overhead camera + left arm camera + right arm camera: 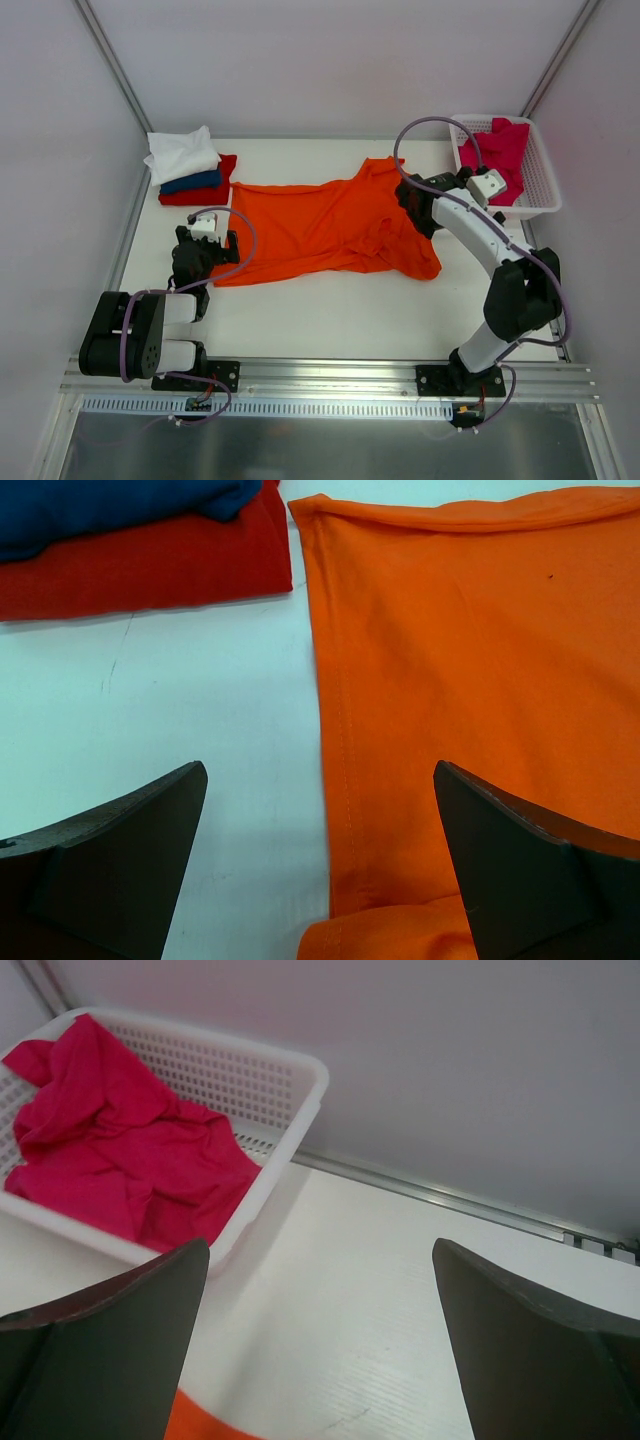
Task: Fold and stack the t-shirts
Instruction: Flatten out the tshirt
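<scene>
Scanning from far left: 3 folded t-shirts sit stacked at the far-left corner of the table [330,320], with the white t-shirt [182,152] on top, the dark blue t-shirt [100,505] under it and the red t-shirt [140,570] at the bottom. The left wrist view cuts the white one off. The left gripper [318,775] has its jaws spread wide and empty, with 1 finger over bare table and the other over orange cloth; can't tell if it touches. The orange t-shirt [320,225] lies mid-table, mostly flat, with its long axis left-right, hem at the left and shoulders at the right. The near-left hem corner is turned over. The right end is rumpled, with 1 sleeve pointing far and 1 near-right. The right arm [480,235] covers the collar area, so the neckline is unreadable. The right gripper [320,1250] is spread wide and empty above the shirt's right end; its wrist view catches only an orange sliver. The crimson-pink t-shirt [495,155] lies crumpled inside the white basket [545,200] at the far-right corner.
</scene>
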Controlling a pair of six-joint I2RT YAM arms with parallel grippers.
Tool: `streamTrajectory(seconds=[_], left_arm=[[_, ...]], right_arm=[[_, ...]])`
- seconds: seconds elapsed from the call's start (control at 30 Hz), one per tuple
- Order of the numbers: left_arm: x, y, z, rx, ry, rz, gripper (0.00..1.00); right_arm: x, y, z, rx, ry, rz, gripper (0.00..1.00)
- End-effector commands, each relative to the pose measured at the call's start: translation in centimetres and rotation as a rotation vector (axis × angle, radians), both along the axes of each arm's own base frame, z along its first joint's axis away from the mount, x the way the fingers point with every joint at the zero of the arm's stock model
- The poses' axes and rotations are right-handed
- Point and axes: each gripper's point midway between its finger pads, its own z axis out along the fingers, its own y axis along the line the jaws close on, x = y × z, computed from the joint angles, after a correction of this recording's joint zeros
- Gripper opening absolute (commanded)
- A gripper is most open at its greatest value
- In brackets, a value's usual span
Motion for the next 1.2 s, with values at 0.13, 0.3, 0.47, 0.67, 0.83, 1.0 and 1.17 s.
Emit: streamTrajectory(seconds=[0.13, 0.3, 0.47, 0.67, 0.83, 1.0, 1.17], left_arm=[[0.8, -0.1, 1.8, -0.017, -0.065, -0.01, 0.99], [0.8, -0.1, 1.7, -0.017, -0.064, -0.01, 0.99], [0.8, -0.1, 1.8, -0.017, -0.065, -0.01, 0.99], [0.8, -0.1, 1.8, -0.016, -0.065, -0.01, 0.99], [0.8, -0.1, 1.8, -0.016, -0.066, -0.01, 0.99], [0.8, -0.1, 1.8, -0.016, -0.064, -0.01, 0.99], [0.8, -0.1, 1.8, -0.016, -0.066, -0.01, 0.99]], right_arm=[[-1.3, -4.1, 4.3, -0.347, 0.141, 0.005, 0.99], [-1.0, -3.9, 3.4, -0.333, 0.162, 0.001, 0.99], [-0.3, -3.4, 2.6, -0.343, 0.2, 0.01, 1.0], [-0.1, -3.3, 2.4, -0.348, 0.215, 0.01, 1.0], [-0.1, -3.0, 2.9, -0.351, 0.223, 0.013, 0.99], [-0.6, -3.0, 3.8, -0.342, 0.204, 0.015, 0.99], [0.6, -1.9, 3.1, -0.35, 0.25, 0.03, 0.99]])
